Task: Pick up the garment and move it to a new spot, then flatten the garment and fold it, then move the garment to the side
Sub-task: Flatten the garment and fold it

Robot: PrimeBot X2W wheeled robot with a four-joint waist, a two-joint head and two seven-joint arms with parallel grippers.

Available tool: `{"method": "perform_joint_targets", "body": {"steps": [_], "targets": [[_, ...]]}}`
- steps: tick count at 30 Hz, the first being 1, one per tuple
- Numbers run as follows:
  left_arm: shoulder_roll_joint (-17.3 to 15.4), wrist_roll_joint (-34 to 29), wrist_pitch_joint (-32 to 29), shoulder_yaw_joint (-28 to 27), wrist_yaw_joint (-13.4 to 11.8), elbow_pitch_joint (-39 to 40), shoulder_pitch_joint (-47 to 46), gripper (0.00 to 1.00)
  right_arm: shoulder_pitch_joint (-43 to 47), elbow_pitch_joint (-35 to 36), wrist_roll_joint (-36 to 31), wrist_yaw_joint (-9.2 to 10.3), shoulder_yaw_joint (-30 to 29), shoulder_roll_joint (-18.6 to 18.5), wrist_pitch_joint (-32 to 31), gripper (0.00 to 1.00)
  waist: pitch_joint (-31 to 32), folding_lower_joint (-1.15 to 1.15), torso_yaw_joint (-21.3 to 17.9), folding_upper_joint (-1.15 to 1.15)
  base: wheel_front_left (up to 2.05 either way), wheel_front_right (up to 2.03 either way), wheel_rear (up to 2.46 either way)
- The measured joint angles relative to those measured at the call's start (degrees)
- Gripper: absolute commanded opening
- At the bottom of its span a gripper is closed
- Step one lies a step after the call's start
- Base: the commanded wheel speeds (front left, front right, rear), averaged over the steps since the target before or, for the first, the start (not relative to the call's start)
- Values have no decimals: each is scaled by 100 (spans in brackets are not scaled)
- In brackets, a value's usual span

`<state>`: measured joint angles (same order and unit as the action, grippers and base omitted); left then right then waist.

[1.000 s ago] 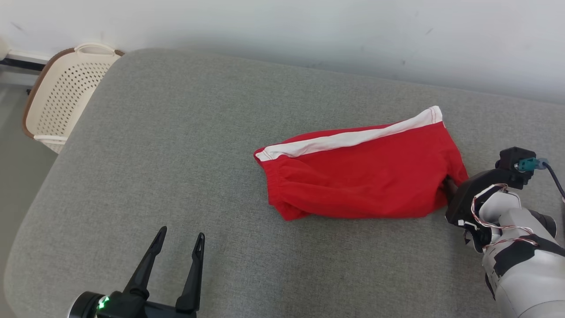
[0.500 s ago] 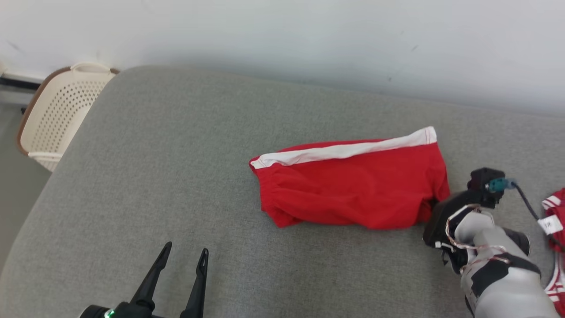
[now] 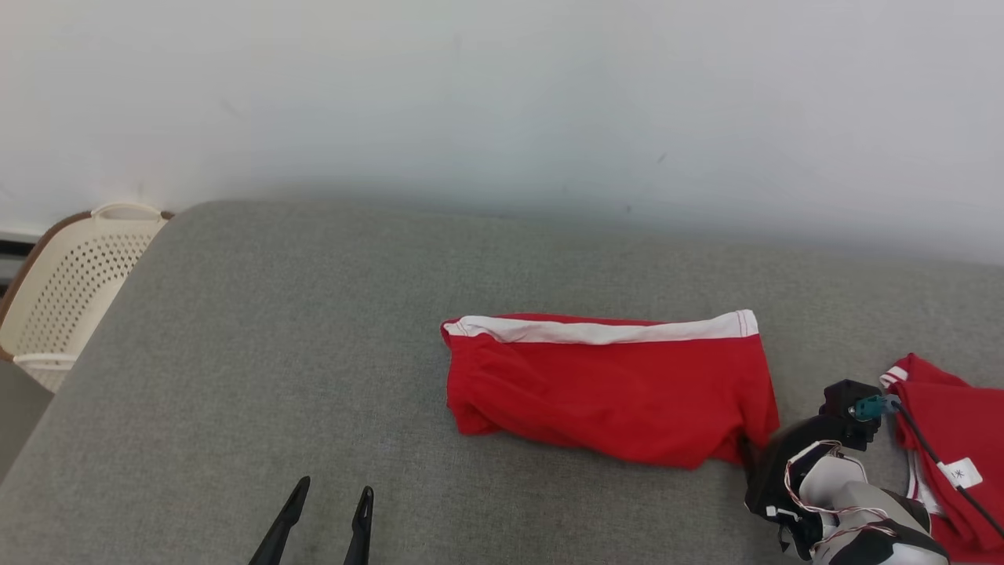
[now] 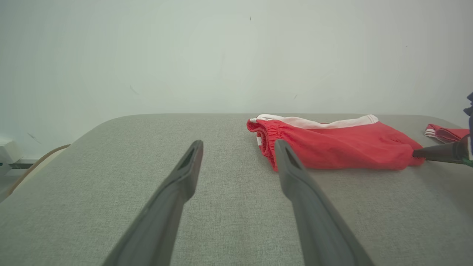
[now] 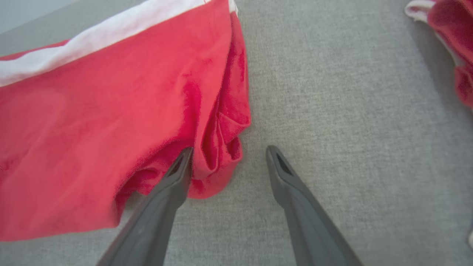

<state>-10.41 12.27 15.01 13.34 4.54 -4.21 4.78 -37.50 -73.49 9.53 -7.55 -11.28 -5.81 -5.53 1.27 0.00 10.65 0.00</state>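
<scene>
Garment (image 3: 604, 384): where is it lying? — DESK

Red shorts with a white band along the far edge, folded into a long strip. I see it flat on the grey fabric-covered table (image 3: 274, 353), right of centre in my head view, short of the pale wall (image 3: 502, 102). Elastic waist end to my left, bunched corner to my right. — ME

Right side? — DESK

Right gripper (image 5: 229, 151) is low at that bunched corner. Jaws released, spread wide. One finger (image 5: 177, 173) touches the garment's edge, and the crumpled fold sits just inside the gap beside it. The other finger is over bare cloth of the table. Nothing clamped. — ME

Left? — DESK

Left gripper (image 3: 333, 493) is at the near edge, well apart from the garment. Jaws parted and gripping nothing, over bare table, pointing toward the wall. — ME

Anything else on the table? — DESK

A second red garment (image 3: 953, 439) with white trim and a small white tag (image 3: 962, 472), just right of the right arm. A cream perforated basket (image 3: 63, 290) stands past the table's left end. — ME
</scene>
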Motion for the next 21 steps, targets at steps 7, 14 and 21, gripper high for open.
{"method": "perform_joint_targets", "body": {"steps": [7, 14, 21], "targets": [[-3, 35, -24, 13, -86, 65, 144, 100, -282, -36, -309, 0, -36, -444, -1412, 100, 226, -1, -77, 0, 0, 0, 0], [-25, 42, -53, 105, -97, 182, 205, 100, -1058, -19, -636, 0, -312, -784, -2396, 100, 85, 0, 17, 1, 0, 0, 0], [-41, 15, -85, 235, -53, 268, 68, 100, -1327, -24, -1027, 0, -879, -884, -3026, 100, -276, 1, 249, 1, 0, 0, 0]]}}
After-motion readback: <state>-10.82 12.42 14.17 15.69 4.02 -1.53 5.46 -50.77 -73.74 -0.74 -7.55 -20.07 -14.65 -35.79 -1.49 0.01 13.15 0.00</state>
